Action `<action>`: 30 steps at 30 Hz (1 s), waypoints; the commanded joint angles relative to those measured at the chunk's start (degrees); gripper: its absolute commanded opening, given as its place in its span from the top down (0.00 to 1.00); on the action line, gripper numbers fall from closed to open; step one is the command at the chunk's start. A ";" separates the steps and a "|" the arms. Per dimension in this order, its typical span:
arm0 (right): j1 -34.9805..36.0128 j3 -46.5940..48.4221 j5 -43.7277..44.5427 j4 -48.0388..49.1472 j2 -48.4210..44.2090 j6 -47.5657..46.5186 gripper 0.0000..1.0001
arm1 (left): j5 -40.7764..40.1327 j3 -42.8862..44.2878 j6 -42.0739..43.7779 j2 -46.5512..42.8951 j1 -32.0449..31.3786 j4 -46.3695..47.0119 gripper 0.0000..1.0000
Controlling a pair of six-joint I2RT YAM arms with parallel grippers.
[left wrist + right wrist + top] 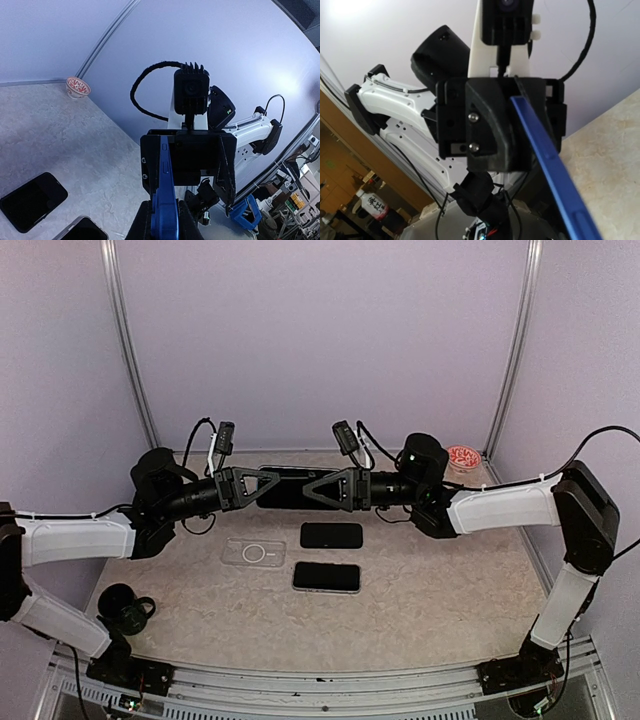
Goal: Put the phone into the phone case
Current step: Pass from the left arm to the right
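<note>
The left gripper [258, 488] is clenched on one end of a blue-edged phone [300, 490], held level in the air over the far middle of the desk [430, 590]. The right gripper [345, 490] meets the other end (gripping or not, I cannot tell). The clear phone case [255, 552] lies empty below, left of centre; seating the phone remains undone.

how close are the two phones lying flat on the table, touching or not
Apart. The top view shows the farther phone and the nearer phone lying flat, with a strip of bare table plainly visible between their long edges.
</note>
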 commanded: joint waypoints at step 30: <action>-3.08 -1.77 -1.61 1.52 -3.75 -1.40 0.39 | -0.63 1.20 0.62 -1.56 2.79 -0.42 1.00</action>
